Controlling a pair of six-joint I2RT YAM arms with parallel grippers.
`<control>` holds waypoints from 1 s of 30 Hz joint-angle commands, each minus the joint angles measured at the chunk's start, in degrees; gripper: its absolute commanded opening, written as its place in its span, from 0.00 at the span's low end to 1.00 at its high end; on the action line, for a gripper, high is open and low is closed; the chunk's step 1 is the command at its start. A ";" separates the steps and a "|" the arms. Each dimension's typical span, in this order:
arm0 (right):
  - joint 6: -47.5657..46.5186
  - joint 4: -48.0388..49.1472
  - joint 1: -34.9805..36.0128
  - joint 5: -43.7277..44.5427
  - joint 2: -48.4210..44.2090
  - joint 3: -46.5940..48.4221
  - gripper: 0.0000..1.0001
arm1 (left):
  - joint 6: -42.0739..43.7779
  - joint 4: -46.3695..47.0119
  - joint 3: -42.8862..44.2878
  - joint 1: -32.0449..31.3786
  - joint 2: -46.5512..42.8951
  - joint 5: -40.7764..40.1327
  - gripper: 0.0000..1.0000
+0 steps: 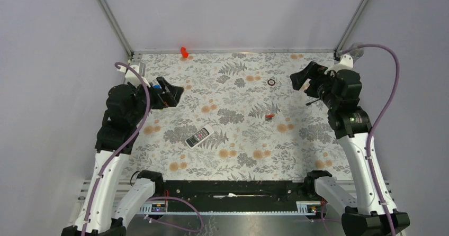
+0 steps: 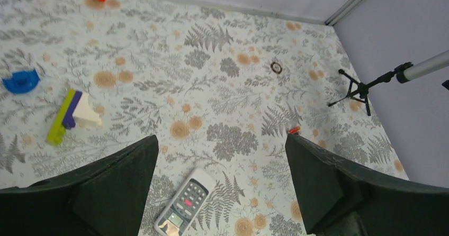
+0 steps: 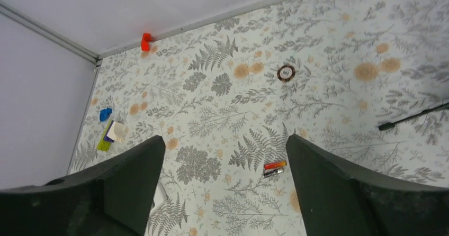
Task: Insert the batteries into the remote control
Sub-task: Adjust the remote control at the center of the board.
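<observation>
Left hand: the left hand [image 1: 168, 93] is spread wide and holds nothing; it hangs above the left side of the tabletop [image 1: 238, 164].
Right hand: the right hand [image 3: 223, 141] is also spread wide and empty, raised over the far right of the tabletop.
Batteries from the right hand: the batteries [image 3: 274, 169] lie below and ahead of it, close to its right finger in the wrist view. They are toward the middle of the tabletop and on the near side of the hand.
Battery axis: two cells lie side by side and touching, their length running roughly left to right with a slight tilt.
Nearer arm: the right arm, by my judgement; the left hand is well apart from them.
Remote control from the left hand: the remote control [image 2: 185, 203] lies flat between its fingers in the wrist view, near and toward centre.
Remote axis: diagonal, from near-left to far-right, buttons and screen facing up.
Container: the battery bay is not visible; it is probably on the underside, so a flip seems needed.
Bay contents: cannot tell.
Further out: a dark ring [image 1: 271, 82] lies beyond the batteries, and a red plastic piece [image 1: 184, 52] sits at the far edge.
</observation>
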 commanded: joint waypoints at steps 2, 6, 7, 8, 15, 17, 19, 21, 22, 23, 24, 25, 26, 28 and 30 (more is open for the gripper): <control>6.15 16.30 -0.29 1.03 -7.00 -13.27 0.99 | -4.84 6.38 -6.21 0.24 -0.77 1.01 0.99; 6.93 14.99 -0.29 -4.68 -5.30 -14.28 1.00 | -8.18 5.15 -11.57 0.24 0.32 0.43 0.99; 7.55 14.37 -0.29 -6.14 -4.62 -14.55 1.00 | -9.20 4.36 -12.89 0.24 0.76 0.02 0.99; 8.90 14.38 -0.24 -6.98 -4.18 -15.40 1.00 | -10.68 3.10 -14.40 0.24 1.09 -0.63 0.99; 15.57 13.45 -0.13 -9.50 -0.33 -22.92 1.00 | -26.60 -1.16 -29.42 -0.04 -1.24 -10.20 0.99; 16.60 13.44 0.18 -9.75 -0.10 -24.75 0.98 | -29.86 -0.09 -33.56 -0.44 -2.97 -10.77 0.99; 17.56 13.73 0.61 -9.98 -0.25 -26.61 0.96 | -31.61 1.41 -36.61 -0.48 -3.83 -9.90 0.98; 18.36 13.51 0.80 -10.04 -0.67 -28.17 0.95 | -32.27 1.60 -38.09 -0.59 -3.61 -9.08 0.97; 18.61 13.50 0.97 -10.04 -1.12 -28.86 0.94 | -32.41 1.25 -38.58 -0.63 -3.34 -9.31 0.97; 19.29 13.58 1.04 -9.99 -1.57 -29.70 0.93 | -32.65 1.09 -39.15 -0.66 -3.12 -9.62 0.96; 19.79 13.82 1.12 -10.07 -2.22 -30.59 0.93 | -32.72 1.72 -40.00 -0.74 -2.87 -9.46 0.96; 20.25 14.22 1.24 -10.21 -2.88 -31.37 0.93 | -32.73 3.08 -40.90 -0.80 -2.32 -8.67 0.95; 20.78 14.58 1.34 -10.30 -3.39 -32.18 0.93 | -32.78 4.97 -41.87 -0.81 -1.53 -7.41 0.93; 21.50 14.80 1.49 -10.48 -4.11 -33.33 0.92 | -32.94 9.79 -43.53 -0.89 1.13 -4.13 0.82; 21.63 14.71 1.56 -10.59 -4.33 -34.02 0.92 | -33.20 14.73 -44.49 -0.98 4.39 -0.56 0.69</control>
